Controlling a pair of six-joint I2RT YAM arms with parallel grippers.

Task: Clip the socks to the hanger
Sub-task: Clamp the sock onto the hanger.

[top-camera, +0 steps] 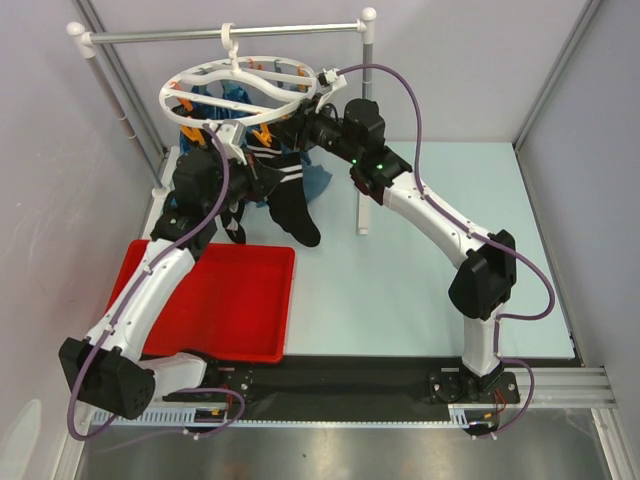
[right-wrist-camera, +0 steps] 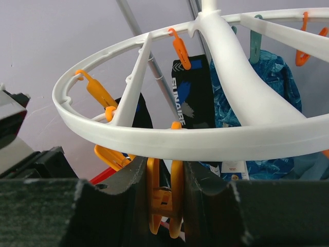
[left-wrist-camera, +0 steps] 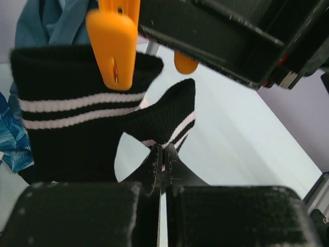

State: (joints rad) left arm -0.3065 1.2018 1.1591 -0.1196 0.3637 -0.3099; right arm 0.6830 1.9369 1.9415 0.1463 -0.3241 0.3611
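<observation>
Top view: the hanger [top-camera: 168, 100] hangs by its hook from a grey rail [top-camera: 220, 35] at the far left of the counter [top-camera: 420, 260], and both arms reach up to its near rim. Black socks [top-camera: 290, 200] dangle under the ring, beside blue cloth [top-camera: 318, 180]. A red tray [top-camera: 230, 300] lies on the counter under the left arm.

Left wrist view: the left hand [left-wrist-camera: 163, 154] is pinched fully closed on the cuff edge of a loose sock [left-wrist-camera: 169, 118] with white stripes. Just left of it, a clipped sock [left-wrist-camera: 72, 113] with two white stripes hangs from an orange clip [left-wrist-camera: 115, 46]. The black housing at upper right is probably the other arm, but the view is too close to be sure.

Right wrist view: the right hand [right-wrist-camera: 164, 172] is closed to a narrow gap around a rim clip [right-wrist-camera: 175, 206], an orange one below the hanger's near rim, with a finger pressing each side. Beyond it, a lettered sock [right-wrist-camera: 190, 95] hangs from a clip on the far rim, with the blue patterned cloth just to its right.
</observation>
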